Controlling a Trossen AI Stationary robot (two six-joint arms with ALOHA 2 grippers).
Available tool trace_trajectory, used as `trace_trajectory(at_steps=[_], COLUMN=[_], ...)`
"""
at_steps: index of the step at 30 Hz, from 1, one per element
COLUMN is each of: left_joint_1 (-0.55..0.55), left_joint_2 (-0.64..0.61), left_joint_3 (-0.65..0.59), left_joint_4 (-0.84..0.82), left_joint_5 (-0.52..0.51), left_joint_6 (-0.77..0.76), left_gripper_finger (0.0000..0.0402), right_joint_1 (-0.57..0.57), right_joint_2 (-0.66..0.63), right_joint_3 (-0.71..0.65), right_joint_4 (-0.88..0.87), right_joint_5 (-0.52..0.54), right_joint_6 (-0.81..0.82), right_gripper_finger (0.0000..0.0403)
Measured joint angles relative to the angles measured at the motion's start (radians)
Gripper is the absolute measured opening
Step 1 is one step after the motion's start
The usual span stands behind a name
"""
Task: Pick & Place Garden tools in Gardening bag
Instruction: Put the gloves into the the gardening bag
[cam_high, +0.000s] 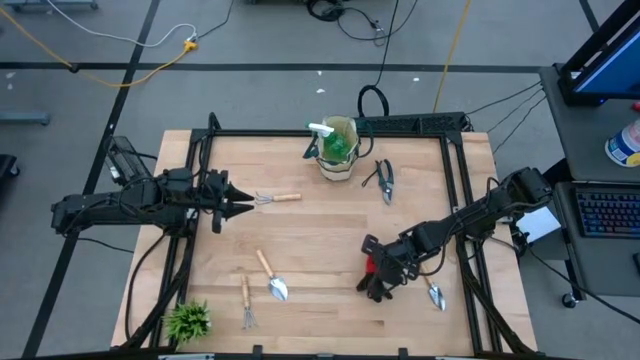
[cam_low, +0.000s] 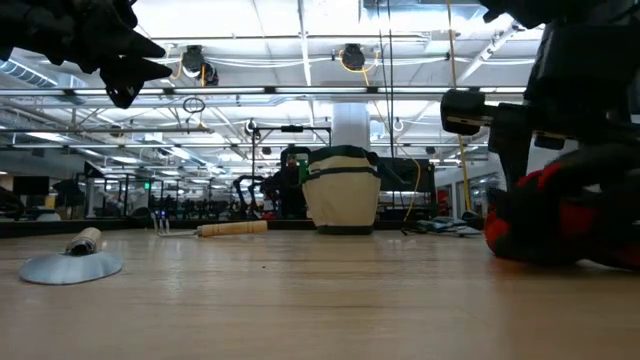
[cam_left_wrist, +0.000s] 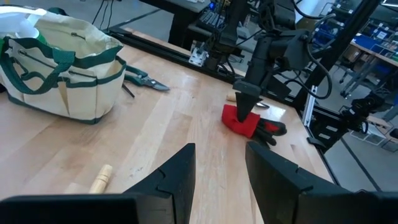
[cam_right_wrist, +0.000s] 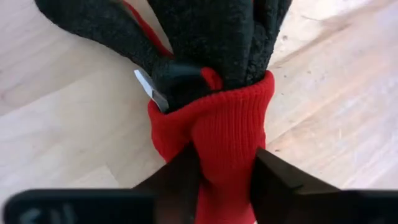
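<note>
Your right claw (cam_right_wrist: 224, 171) is down on the counter (cam_high: 320, 240) a little right of its middle, toward the front, and its two fingers are squeezed on the red cuff of the glove (cam_right_wrist: 211, 118). The glove's black fingers point away from the claw, and the glove lies on the wood. From the left wrist view you can see that claw pressing down on the glove (cam_left_wrist: 245, 120) from above. A trowel (cam_high: 435, 293) lies just beside the glove, closer to the right edge. Your left claw (cam_left_wrist: 221, 171) hangs above the counter by the left edge, about halfway back, with its fingers apart and nothing in them. A small rake (cam_high: 277, 199) lies just past its tips. The bag (cam_high: 338, 150) stands upright at the middle of the back edge, and the spray bottle (cam_high: 330, 135) sticks out of its top. The shears (cam_high: 385, 180) lie flat on the counter just to the right of the bag. Another trowel (cam_high: 270, 275) and another rake (cam_high: 246, 300) lie near the front edge, left of the middle. A little green plant (cam_high: 188, 320) sits at the front left corner.
</note>
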Motion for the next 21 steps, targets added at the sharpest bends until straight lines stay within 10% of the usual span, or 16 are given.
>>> trace_trajectory(at_steps=[7, 21], left_joint_1=[0.000, 0.000], left_joint_2=[0.000, 0.000], left_joint_3=[0.000, 0.000], left_joint_4=[0.000, 0.005], left_joint_5=[0.000, 0.001], left_joint_6=[-0.002, -0.005], left_gripper_finger=[0.0145, 0.0145], right_joint_1=[-0.020, -0.261], right_joint_2=[-0.021, -0.155], right_joint_3=[-0.002, 0.024], right_joint_4=[0.008, 0.245], right_joint_5=[0.149, 0.350], right_joint_6=[0.114, 0.378], right_gripper_finger=[0.0032, 0.0030])
